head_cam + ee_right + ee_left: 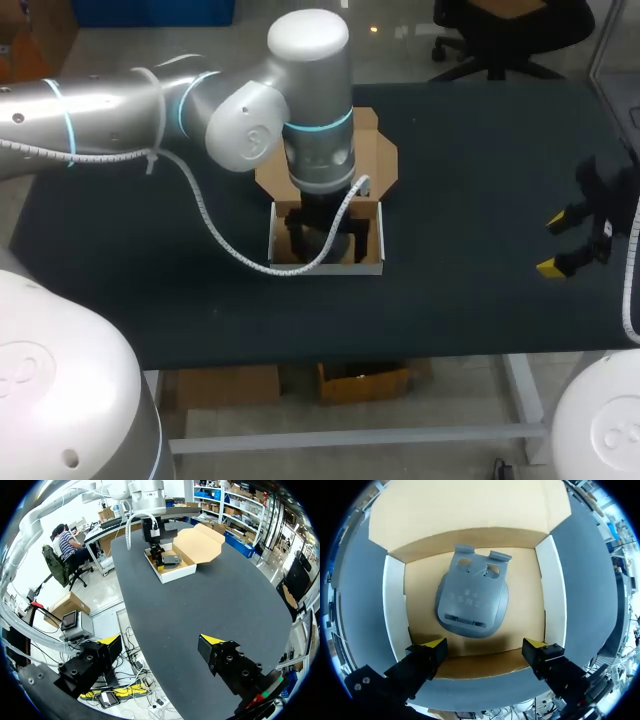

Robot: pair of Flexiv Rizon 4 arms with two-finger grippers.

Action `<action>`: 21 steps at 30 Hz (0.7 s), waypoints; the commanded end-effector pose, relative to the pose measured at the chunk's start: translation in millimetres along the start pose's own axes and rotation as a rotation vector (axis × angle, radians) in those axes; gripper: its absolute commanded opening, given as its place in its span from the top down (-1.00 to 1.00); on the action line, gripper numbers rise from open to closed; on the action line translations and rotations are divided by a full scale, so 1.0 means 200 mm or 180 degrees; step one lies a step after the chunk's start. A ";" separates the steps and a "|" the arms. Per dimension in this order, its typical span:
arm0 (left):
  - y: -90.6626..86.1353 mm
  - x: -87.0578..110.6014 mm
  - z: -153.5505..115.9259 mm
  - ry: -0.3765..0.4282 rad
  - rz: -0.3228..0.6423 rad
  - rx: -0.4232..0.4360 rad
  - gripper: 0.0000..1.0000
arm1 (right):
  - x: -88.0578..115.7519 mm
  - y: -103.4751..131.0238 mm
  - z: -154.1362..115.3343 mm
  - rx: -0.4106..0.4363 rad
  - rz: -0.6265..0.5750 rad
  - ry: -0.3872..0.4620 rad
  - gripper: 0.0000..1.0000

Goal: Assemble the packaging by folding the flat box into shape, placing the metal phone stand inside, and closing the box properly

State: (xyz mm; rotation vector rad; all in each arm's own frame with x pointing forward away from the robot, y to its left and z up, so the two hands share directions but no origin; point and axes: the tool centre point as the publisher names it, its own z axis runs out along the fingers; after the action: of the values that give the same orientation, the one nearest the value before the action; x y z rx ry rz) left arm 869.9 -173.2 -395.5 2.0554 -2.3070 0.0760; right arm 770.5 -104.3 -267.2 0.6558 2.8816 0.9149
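Left wrist view: my left gripper (484, 646), fingers spread, hangs over the stand (471, 597) lying flat in the box (394, 605); its lid (465, 505) lies beyond.

A dark, matte table (480, 250) fills the scene.

bright, even light from overhead. soft shadow beside phone stand (471, 602) on box (394, 610) floor; sheen on left arm (310, 35) casing; dark table (480, 200) matte.
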 end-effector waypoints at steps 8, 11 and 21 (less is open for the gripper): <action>0.07 0.03 0.01 -0.0060 -0.0091 -0.0062 -1.00 | 0.00 0.00 0.00 -0.0011 -0.0005 0.0002 -1.00; 0.10 0.04 0.01 -0.0063 -0.0110 -0.0076 -1.00 | 0.00 0.00 0.00 -0.0011 -0.0005 0.0002 -1.00; 0.19 0.06 0.02 -0.0051 -0.0232 -0.0154 -1.00 | 0.00 0.00 0.00 -0.0011 -0.0005 0.0002 -1.00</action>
State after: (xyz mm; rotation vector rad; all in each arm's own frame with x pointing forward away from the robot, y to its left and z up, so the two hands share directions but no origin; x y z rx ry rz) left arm 835.6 -180.6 -398.9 2.1138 -2.2198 -0.0043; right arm 770.5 -104.2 -267.2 0.6557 2.8816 0.9150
